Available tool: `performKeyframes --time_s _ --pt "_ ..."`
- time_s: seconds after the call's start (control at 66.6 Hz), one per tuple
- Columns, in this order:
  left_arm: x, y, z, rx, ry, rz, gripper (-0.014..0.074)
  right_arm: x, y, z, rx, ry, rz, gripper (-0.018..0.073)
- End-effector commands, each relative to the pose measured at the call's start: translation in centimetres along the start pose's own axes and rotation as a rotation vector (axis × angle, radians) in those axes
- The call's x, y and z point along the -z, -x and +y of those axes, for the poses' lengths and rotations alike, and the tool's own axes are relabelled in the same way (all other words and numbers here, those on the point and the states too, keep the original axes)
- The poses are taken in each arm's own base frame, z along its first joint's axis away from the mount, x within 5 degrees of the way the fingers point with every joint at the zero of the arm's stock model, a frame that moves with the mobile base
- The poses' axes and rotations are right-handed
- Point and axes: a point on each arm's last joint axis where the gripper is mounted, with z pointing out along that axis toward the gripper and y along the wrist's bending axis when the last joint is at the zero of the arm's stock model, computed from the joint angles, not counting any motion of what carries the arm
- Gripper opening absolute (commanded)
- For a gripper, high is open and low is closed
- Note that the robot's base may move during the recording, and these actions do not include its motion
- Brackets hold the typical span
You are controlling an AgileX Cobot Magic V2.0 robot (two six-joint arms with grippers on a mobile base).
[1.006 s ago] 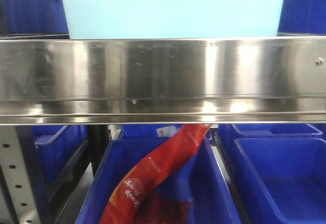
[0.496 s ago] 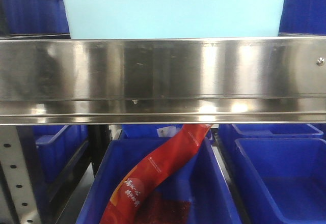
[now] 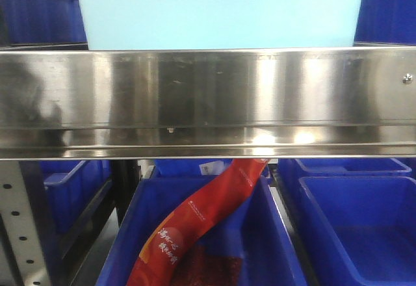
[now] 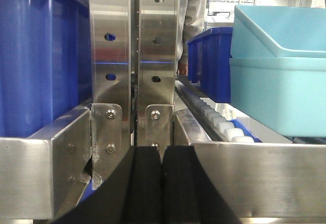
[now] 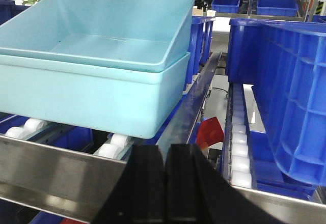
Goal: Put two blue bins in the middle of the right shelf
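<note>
Steel roller shelf (image 5: 46, 170) carries two nested pale cyan bins (image 5: 91, 89); both arms' fingers (image 4: 162, 183) (image 5: 165, 183) pressed together, empty

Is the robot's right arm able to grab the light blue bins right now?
Probably yes. The right gripper sits shut at the steel rail, with the stacked pale blue bins just beyond on the rollers and nothing between them.

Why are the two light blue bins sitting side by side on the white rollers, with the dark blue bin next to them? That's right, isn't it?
Not quite. The two light blue bins are not side by side: one is nested inside the other, tilted, as the right wrist view shows. The rest holds: they rest on the white rollers, with a dark blue bin beside them.
</note>
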Motion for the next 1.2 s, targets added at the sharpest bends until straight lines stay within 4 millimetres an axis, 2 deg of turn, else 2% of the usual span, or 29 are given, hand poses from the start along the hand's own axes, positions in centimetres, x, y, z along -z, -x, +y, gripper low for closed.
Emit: performKeyframes --time_s 0.0,0.766,0.931,1.067,1.187 --pt "0.0 0.1 0.0 0.008 0.002 -0.019 -0.0111 0.0 0.2 -0.1 0.011 -0.008 -0.029 -0.016" --pt "0.1 0.3 0.0 0.008 0.002 -0.035 -0.0111 0.0 0.2 -0.1 0.011 -0.008 -0.029 -0.0162" --pt "0.1 0.3 0.0 0.008 0.002 -0.035 -0.0111 -0.1 0.5 -0.2 0.026 -0.029 -0.089 -0.0162" --pt "0.1 0.3 0.0 0.008 0.002 -0.035 -0.0111 -0.5 -0.3 -0.8 0.08 -0.135 -0.116 -0.0162" --pt "0.1 0.3 0.0 0.008 0.002 -0.035 -0.0111 -0.8 -2.4 -1.5 0.07 -0.236 -0.092 -0.0162"
